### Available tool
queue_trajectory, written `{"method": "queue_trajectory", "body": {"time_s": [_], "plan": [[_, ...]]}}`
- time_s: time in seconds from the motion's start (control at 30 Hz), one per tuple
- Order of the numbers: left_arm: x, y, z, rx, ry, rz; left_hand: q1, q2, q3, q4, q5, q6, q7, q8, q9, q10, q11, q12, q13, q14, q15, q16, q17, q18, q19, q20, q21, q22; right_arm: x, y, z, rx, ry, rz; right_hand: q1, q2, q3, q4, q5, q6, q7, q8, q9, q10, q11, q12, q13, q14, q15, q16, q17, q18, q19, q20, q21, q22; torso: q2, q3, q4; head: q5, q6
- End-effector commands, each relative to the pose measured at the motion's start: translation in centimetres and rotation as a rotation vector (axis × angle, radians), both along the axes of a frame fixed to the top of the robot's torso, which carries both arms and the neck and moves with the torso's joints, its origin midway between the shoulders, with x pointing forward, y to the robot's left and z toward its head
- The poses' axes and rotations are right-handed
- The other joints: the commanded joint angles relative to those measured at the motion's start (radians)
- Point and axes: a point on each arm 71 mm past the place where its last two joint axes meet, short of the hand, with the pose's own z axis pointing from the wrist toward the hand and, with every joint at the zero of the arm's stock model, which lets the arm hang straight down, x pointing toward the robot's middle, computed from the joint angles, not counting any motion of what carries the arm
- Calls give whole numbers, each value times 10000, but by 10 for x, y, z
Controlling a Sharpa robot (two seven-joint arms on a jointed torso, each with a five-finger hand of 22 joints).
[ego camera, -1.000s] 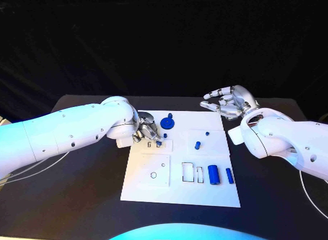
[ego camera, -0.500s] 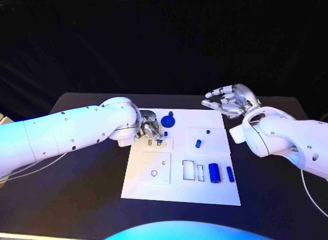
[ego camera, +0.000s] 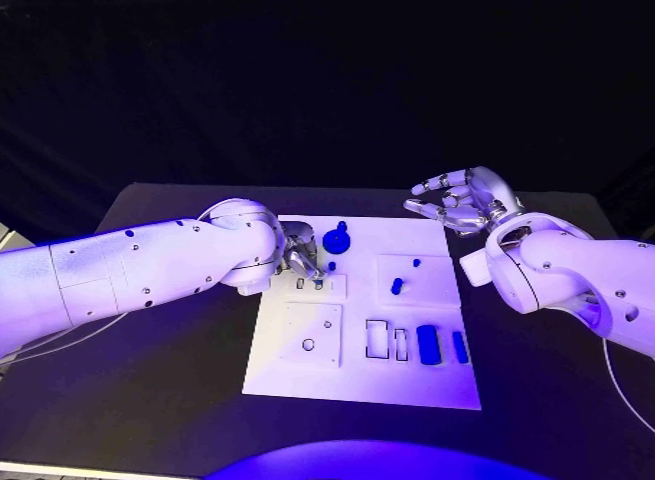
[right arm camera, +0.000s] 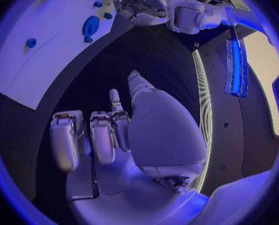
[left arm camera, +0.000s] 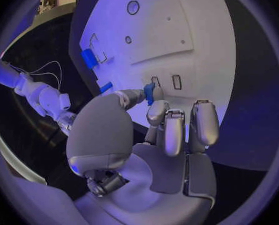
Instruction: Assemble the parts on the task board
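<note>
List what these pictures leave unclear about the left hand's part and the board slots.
- Head view: the left hand covers the small blue part it pinches, so its seating in a slot cannot be told.
- Left wrist view: the fingers hide the near edge of the task board.
- Head view: the small slots beside the hand are too small to read.

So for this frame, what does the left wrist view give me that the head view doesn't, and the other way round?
Left wrist view: the left hand pinches a small blue part just above two small rectangular slots; in the head view the hand covers that contact.

Head view: the right hand hovers beyond the board's far right corner, holding nothing, and the blue disc and small blue peg sit on the board.

Both: the white task board, the large blue cylinder and the left hand at the slots.
</note>
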Motion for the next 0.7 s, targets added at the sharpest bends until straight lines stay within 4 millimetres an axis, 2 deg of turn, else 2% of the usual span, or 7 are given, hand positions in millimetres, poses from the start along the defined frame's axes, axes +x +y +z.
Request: {"method": "queue_trajectory", "body": {"time_s": [0.03,0.7], "plan": [[0,-1,1,14,-273,-83,-120,-11,2201,-2165,33,105,-57,37,2,77,-2,31,9,781,-64,52,1710,-117,75,-17,38,8,-1,2,0,-61,-36,222,-8,51,-14,2,1,-100,-4,65,12,348,-19,-40,2009,963,-33,-64,2340,-1,766,3,-56,2276,7,0,-7,10,-16],[-5,0,-7,213,159,-216,-181,-27,2258,-2195,164,154,-70,22,22,121,-15,45,37,784,-76,55,1716,-118,88,-31,48,21,-1,2,-1,-78,23,273,-8,51,-14,2,1,-100,-4,65,12,348,-19,-40,2009,963,-33,-64,2340,-1,766,3,-56,2276,3,6,-9,19,-57]]}}
